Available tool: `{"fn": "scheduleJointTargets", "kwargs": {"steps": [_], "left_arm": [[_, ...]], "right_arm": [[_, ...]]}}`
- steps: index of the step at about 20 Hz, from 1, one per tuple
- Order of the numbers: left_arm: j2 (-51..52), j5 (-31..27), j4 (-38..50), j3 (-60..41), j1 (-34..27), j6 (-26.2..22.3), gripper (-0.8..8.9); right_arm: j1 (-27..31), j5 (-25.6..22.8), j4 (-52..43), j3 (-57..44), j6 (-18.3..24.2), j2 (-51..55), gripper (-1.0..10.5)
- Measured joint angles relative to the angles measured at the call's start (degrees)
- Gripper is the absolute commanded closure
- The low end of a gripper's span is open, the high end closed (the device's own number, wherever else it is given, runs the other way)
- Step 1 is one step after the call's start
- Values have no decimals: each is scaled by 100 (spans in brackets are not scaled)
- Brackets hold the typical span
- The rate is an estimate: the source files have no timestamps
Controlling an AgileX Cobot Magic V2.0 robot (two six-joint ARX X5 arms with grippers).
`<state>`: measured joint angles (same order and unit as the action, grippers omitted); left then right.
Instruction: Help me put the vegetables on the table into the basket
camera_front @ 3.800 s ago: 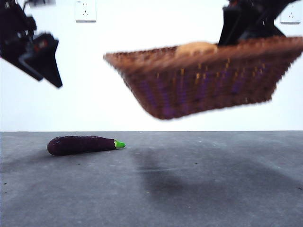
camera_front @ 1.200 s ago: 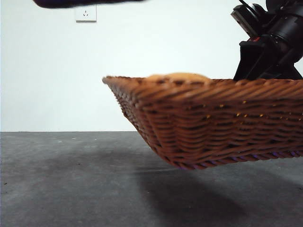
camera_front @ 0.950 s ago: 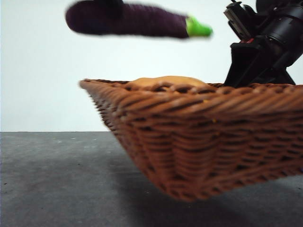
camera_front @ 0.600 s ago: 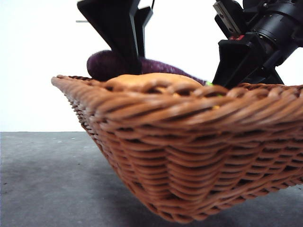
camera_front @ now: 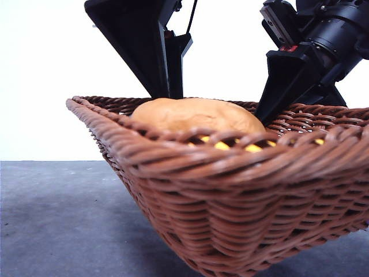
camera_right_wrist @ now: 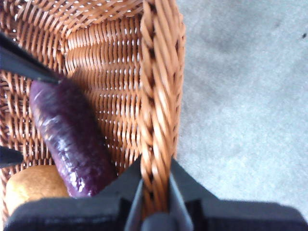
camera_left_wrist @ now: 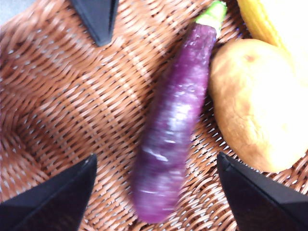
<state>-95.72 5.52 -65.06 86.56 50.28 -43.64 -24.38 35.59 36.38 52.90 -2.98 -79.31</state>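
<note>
The brown wicker basket [camera_front: 230, 196] fills the front view, held up at a tilt over the table [camera_front: 57, 219]. My right gripper [camera_right_wrist: 155, 178] is shut on its braided rim [camera_right_wrist: 159, 96]; in the front view this gripper [camera_front: 262, 112] comes down at the right. The purple eggplant [camera_left_wrist: 173, 130] lies on the basket's woven floor, beside the potato [camera_left_wrist: 255, 106] and the corn [camera_left_wrist: 274, 19]. My left gripper [camera_left_wrist: 155, 158] hangs over the eggplant, jaws wide apart, touching nothing; it is the dark shape [camera_front: 167, 86] at the top centre. The potato [camera_front: 196, 115] shows above the rim.
Bare grey table [camera_right_wrist: 240, 96] lies outside the basket's rim. A black jaw tip [camera_left_wrist: 98, 19] of the other arm pokes into the left wrist view. The white wall stands behind.
The eggplant was carried in from above, lowered into the basket and let go; the left jaws now stand open over it. The basket has come nearer and larger.
</note>
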Motion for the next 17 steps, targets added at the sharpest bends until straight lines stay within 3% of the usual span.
{"fn": "scheduleJointTargets", "kwargs": {"steps": [4, 8, 9, 11, 14, 17], "left_arm": [[133, 0, -20, 275, -444, 732, 405], [975, 13, 0, 1115, -1453, 1923, 410], [1237, 20, 9, 1167, -1755, 2249, 454], [1733, 63, -66, 1165, -2297, 2664, 799], [2323, 72, -385, 1165, -2841, 2785, 821], [2754, 461, -568, 1163, -3145, 2811, 821]], "right_arm": [[2, -127, -44, 0, 0, 0, 962], [2, -136, -404, 0, -155, 0, 962], [2, -133, -592, 0, -262, 0, 962], [90, -131, -844, 0, -503, 0, 962], [363, -133, -807, 151, -660, 0, 962], [837, -131, -595, 743, -675, 0, 962]]}}
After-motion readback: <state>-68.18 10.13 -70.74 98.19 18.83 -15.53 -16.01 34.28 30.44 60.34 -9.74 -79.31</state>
